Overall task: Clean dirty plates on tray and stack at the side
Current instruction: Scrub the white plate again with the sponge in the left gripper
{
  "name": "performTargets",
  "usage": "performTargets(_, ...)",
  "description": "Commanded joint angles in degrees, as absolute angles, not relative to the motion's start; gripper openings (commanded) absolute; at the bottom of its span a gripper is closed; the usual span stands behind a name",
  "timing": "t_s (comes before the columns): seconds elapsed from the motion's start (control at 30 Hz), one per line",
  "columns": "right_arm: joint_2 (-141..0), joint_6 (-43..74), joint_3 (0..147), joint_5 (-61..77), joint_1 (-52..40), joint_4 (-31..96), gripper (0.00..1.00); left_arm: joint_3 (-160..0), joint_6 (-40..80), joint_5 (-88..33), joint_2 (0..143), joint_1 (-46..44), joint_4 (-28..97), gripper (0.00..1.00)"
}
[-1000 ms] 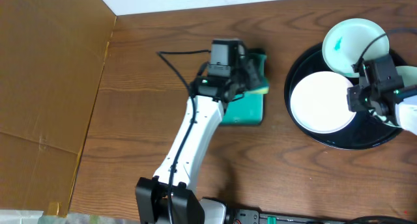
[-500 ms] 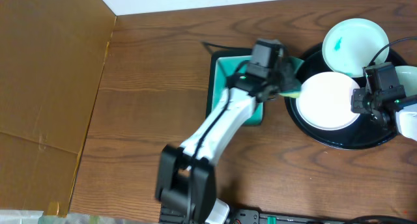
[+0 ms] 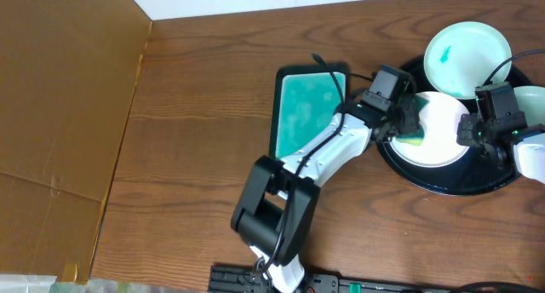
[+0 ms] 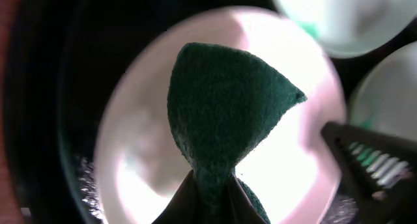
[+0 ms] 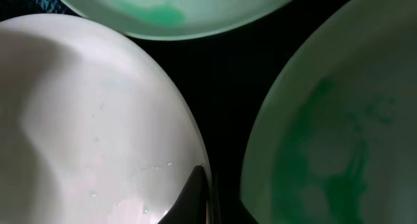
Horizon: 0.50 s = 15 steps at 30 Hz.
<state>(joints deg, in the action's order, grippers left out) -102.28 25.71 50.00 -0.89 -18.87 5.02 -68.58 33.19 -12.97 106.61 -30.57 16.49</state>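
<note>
Nearest my side of the table [image 3: 196, 157], the left arm rises from its base at the front edge and reaches forward and to the right. Beside its forearm I see a rectangular teal dish [image 3: 305, 114], lying flat just left of the tray [image 3: 451, 184], which is round, black and glossy.

The left gripper [image 4: 210, 198] is closed tight on a sponge [image 4: 225, 113]. Its fingers pinch the sponge's lower end, and the dark green face stands up from them. From overhead the sponge sits over the left part of the middle plate [image 3: 441, 148]. I cannot tell whether it touches the plate.

The middle plate lies inside the tray, and its visible surface looks white. At its right edge the right gripper [image 5: 201, 196] is closed, with the plate's rim nipped between its fingers.

Just right of that grip is the right plate [image 5: 339, 139], streaked with green and partly hidden by the right arm in the overhead view.

Farther off, the far plate [image 3: 468, 48] overhangs the tray's back rim and carries a teal smear [image 3: 441, 59] on its left side.

A sheet of brown cardboard [image 3: 60, 114] covers the far left of the scene.
</note>
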Motion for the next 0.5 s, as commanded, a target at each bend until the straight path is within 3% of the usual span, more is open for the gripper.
performTargets(0.0,-104.16,27.62,49.67,-2.5,-18.41,4.4,0.01,-68.47,33.95,-13.06,109.82,-32.51,16.99,0.07)
performTargets(0.3,-104.16,27.59,49.67,-2.5,-18.41,4.47,0.01,-68.47,28.88,-10.41,117.25,-32.93,14.85,0.07)
performTargets(0.47,-104.16,27.59,49.67,-2.5,-18.41,4.56,0.01,-68.47,27.44,7.94,117.95,-32.91,15.97,0.07)
